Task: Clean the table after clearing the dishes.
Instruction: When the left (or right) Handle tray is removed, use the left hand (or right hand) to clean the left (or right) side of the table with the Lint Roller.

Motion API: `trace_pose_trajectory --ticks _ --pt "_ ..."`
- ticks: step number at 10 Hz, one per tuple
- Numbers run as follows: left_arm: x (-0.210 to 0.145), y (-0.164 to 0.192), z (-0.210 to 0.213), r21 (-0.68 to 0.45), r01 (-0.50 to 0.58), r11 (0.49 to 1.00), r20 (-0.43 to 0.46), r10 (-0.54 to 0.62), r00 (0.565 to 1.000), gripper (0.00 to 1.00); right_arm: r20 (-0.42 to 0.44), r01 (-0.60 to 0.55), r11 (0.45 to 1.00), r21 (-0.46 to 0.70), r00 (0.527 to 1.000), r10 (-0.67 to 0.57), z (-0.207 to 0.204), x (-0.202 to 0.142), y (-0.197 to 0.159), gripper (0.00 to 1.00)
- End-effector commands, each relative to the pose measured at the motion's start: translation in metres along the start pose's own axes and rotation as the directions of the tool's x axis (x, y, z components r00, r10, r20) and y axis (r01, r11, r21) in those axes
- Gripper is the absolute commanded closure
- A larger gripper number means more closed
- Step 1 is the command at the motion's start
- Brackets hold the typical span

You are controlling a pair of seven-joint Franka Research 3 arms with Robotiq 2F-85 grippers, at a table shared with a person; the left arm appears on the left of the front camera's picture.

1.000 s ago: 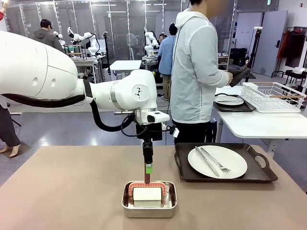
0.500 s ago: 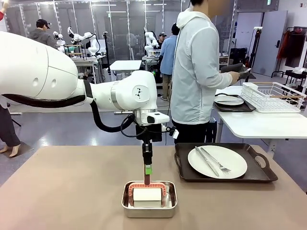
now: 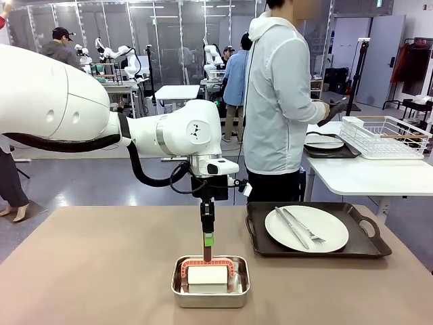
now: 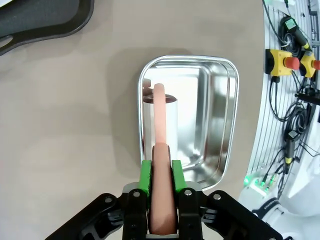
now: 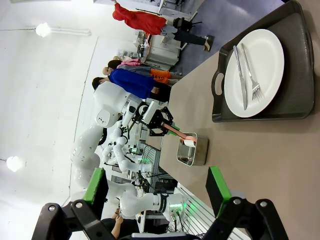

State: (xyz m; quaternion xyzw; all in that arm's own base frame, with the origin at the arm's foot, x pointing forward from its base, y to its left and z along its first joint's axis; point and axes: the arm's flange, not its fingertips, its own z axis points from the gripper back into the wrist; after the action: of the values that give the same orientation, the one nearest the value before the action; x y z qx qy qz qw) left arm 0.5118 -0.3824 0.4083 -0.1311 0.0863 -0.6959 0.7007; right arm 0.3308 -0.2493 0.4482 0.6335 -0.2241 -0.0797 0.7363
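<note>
On the taupe table (image 3: 101, 271), a dark tray (image 3: 318, 252) at the right carries a white plate (image 3: 325, 223) with a knife and fork (image 3: 298, 227). My left gripper (image 3: 208, 249) points straight down over a small steel pan (image 3: 210, 292). It is shut on the pinkish-red handle (image 4: 159, 115) of a white cleaning roller that lies in the pan (image 4: 215, 125). My right gripper (image 5: 156, 180) is open and holds nothing. It is high above the table, looking across at the tray (image 5: 295, 30), the plate (image 5: 265, 65) and the pan (image 5: 192, 150).
A person (image 3: 277, 101) stands beyond the far edge, turned toward a white side table (image 3: 365, 176), with a dark object (image 3: 335, 108) in hand. That side table holds another tray with a plate (image 3: 323, 142) and a wire rack (image 3: 385, 135).
The person's hands with the dark object have shifted slightly near the side table. Both arms and the roller in the pan have stayed still.
</note>
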Motion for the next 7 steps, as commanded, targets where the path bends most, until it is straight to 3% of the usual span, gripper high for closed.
trace_pose_trajectory --ticks 1,3,5,6,7 --pt "-0.003 -0.026 0.024 0.007 -0.016 1.000 0.010 0.016 1.000 1.00 -0.001 -0.008 1.000 0.006 1.000 0.008 0.001 -0.001 0.003 0.00" --pt "-0.017 -0.078 0.079 0.055 -0.141 0.988 0.079 0.137 0.987 1.00 -0.001 -0.008 1.000 0.006 1.000 0.008 0.001 -0.001 0.003 0.00" --pt "-0.049 -0.110 0.128 0.148 -0.322 0.935 0.209 0.289 0.934 1.00 -0.001 -0.008 1.000 0.006 1.000 0.008 0.001 -0.001 0.003 0.00" --pt "-0.077 -0.114 0.141 0.157 -0.463 0.872 0.320 0.399 0.859 1.00 -0.001 -0.008 1.000 0.006 1.000 0.008 0.001 -0.001 0.003 0.00" --pt "-0.111 -0.113 0.145 0.139 -0.634 0.760 0.423 0.534 0.732 1.00 -0.001 -0.008 1.000 0.006 1.000 0.008 0.001 -0.001 0.003 0.00"
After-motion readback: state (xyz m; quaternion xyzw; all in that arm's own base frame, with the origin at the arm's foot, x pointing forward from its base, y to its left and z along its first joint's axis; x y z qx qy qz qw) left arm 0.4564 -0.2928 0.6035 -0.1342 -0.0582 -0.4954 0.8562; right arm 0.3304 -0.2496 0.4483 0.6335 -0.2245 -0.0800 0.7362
